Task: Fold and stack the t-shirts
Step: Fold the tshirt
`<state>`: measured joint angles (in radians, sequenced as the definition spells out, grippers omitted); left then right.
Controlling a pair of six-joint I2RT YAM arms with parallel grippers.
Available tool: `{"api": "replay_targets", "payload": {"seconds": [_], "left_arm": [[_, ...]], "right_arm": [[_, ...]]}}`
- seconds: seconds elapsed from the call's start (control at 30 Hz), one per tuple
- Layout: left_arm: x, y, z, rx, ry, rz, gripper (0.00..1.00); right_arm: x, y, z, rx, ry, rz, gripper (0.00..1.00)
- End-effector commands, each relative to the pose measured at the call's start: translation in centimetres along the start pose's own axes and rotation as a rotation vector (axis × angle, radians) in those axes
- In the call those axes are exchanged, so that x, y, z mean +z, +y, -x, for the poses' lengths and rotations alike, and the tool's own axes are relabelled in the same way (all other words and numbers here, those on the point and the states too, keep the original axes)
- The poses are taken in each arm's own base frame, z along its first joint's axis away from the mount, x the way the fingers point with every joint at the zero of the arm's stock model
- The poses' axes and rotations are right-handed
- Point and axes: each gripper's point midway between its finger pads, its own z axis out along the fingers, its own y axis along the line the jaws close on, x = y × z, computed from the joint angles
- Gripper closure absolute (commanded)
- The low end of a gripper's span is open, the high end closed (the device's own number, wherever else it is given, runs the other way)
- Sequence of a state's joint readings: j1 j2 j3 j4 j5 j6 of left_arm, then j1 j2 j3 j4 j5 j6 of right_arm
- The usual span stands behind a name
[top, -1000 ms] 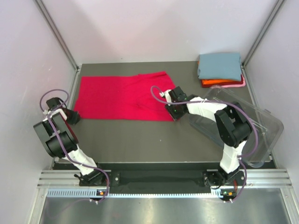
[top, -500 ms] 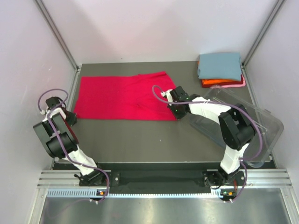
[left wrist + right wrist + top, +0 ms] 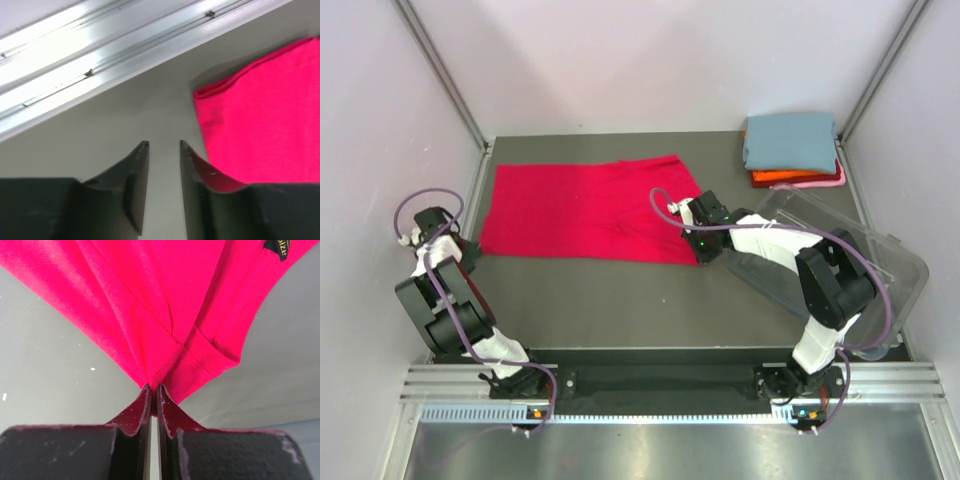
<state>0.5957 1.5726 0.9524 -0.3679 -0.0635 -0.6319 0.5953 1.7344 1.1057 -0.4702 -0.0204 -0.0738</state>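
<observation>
Crimson cloth has shifted. The right gripper point(image 3: 154, 392), pinched shut on the red t-shirt point(image 3: 585, 210) at its near right corner, has dragged that corner slightly rightward, drawing the shirt flatter across the table point(image 3: 620, 295). Meanwhile the left gripper point(image 3: 163, 145) has backed off the left edge, jaws slightly parted and empty. Smoothing before the fold, I'd judge; the folded stack point(image 3: 790, 145) waits far right.
</observation>
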Motion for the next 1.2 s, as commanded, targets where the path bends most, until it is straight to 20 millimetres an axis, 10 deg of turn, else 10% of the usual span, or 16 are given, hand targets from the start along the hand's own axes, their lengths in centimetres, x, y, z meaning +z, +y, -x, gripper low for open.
{"api": "replay_targets", "payload": {"seconds": [0.0,0.63,1.17], "left_arm": [[-0.6,-1.0,0.4,-0.031,-0.014,-0.059,0.61],[3.7,-2.6,-1.2,-0.165,0.007,-0.161,0.54],[5.0,-3.0,-1.4,-0.167,0.032,-0.171,0.92]], "right_arm": [[-1.2,0.4,0.4,0.009,-0.025,0.017,0.98],[-1.7,0.7,1.9,0.026,-0.040,0.037,0.98],[-1.4,0.5,1.6,0.020,-0.021,0.029,0.98]]}}
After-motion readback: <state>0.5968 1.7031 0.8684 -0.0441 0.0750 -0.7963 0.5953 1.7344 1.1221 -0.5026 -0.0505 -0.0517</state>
